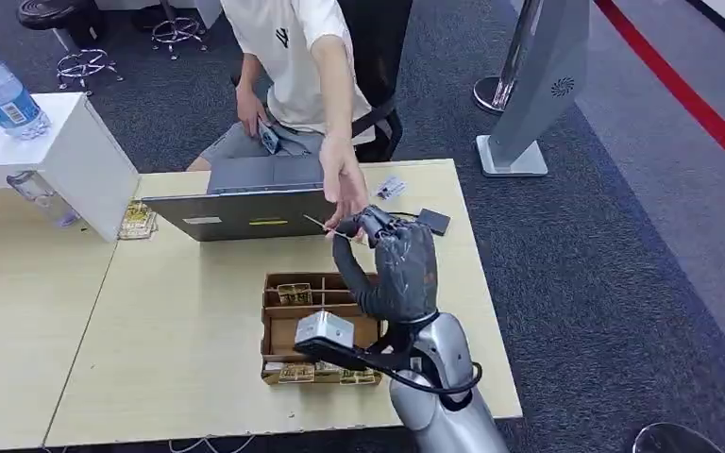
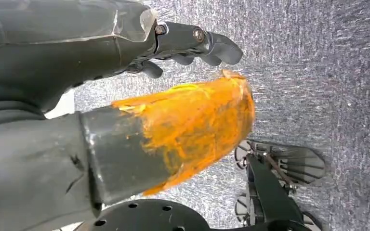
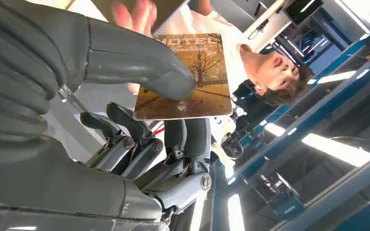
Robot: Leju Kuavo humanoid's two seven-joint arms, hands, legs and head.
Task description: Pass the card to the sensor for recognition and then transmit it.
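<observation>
1. Right hand (image 1: pixel 392 260) raised over table (image 1: pixel 170 321), pinching card (image 3: pixel 185 77) between thumb (image 3: pixel 139 65) and fingers (image 3: pixel 188 137); same card seen edge-on in head view (image 1: pixel 319 225), at 9 o'clock from the fingertips.
2. Card face: "HOTEL" printed along one edge, bare tree on golden-brown ground, small white mark near the opposite edge.
3. Person's hand (image 1: pixel 345 184) reaching down from 12 o'clock, fingertips at the card; whether touching, cannot tell.
4. Left hand (image 2: pixel 188 45) hanging above grey carpet (image 2: pixel 327 72), fingers extended, nothing held; thumb tip wrapped in orange tape (image 2: pixel 192 125).
5. Cardboard box (image 1: pixel 316 326) on table at 9 o'clock from right wrist, split into compartments; golden cards in the far compartment and along the near edge, contents of the rest hidden by the wrist camera.
6. Laptop (image 1: pixel 245 203) at 12 o'clock from box, yellow label on its lid, text too small to read.
7. Black sensor (image 1: pixel 433 222) near table's right edge, just beside the right hand at 2 o'clock; white tag (image 1: pixel 391 188) beyond it.
8. Bottle (image 1: pixel 2 90) with blue label on white stand at far left, print unreadable.
</observation>
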